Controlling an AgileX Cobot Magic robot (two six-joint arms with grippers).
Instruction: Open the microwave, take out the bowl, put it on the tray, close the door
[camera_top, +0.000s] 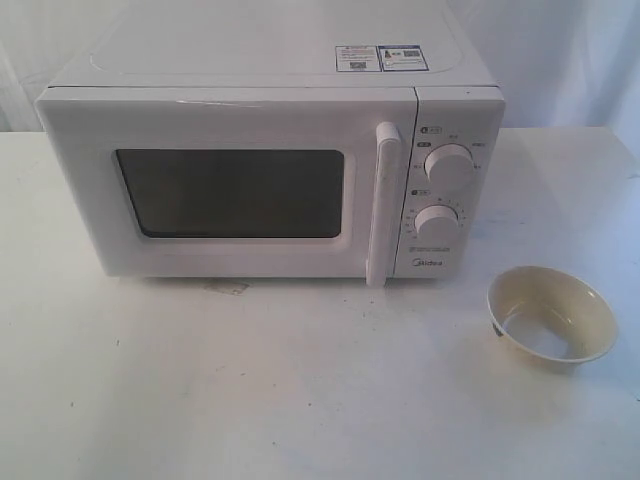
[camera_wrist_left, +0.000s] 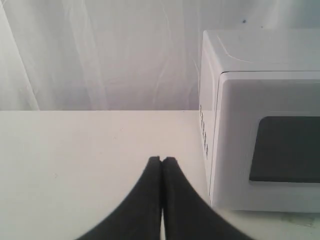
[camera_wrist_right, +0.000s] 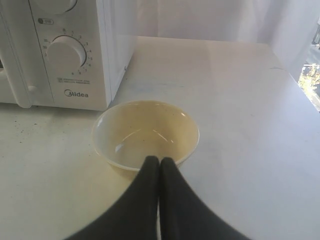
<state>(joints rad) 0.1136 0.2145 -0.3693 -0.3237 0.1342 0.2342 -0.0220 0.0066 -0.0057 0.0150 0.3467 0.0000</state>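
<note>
This looks like a robot test bench in a lab or studio, not a lived-in kitchen. A plain white table (camera_top: 300, 400), scuffed and speckled with small marks, stands before white sheeting (camera_wrist_left: 100, 55) hung as a backdrop along its far side. A white Midea microwave (camera_top: 270, 150) with stickers (camera_top: 380, 57) on its top sits towards the far side, and a cream bowl (camera_top: 552, 318) stands on the table near its right. The black left gripper (camera_wrist_left: 161, 159) and right gripper (camera_wrist_right: 159, 159) mark the robot rig.
</note>
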